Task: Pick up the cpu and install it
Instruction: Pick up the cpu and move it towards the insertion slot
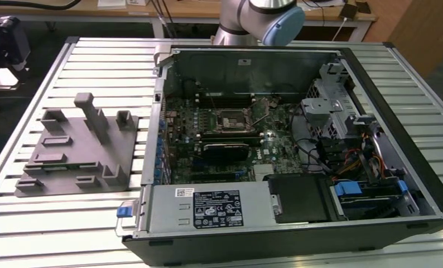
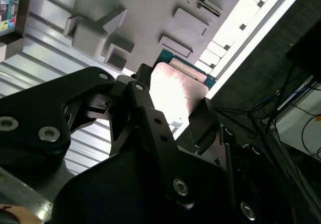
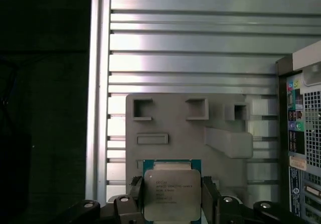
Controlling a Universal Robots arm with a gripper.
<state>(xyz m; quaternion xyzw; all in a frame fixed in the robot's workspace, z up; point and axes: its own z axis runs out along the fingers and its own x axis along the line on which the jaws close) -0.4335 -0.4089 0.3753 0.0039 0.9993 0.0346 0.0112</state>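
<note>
Slatted table (image 3: 200, 58) behind; claw (image 3: 172, 198) pinches cpu (image 3: 173, 184) edges, lid facing wrist camera.

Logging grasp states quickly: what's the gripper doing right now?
Gripper: part open, holding the chip between its fingers.

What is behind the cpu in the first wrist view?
The cpu, clamped in the gripper, sits in front of a grey fixture block with recesses, which lies on the slatted aluminium table. The patch of fixture directly behind the chip is covered.
</note>
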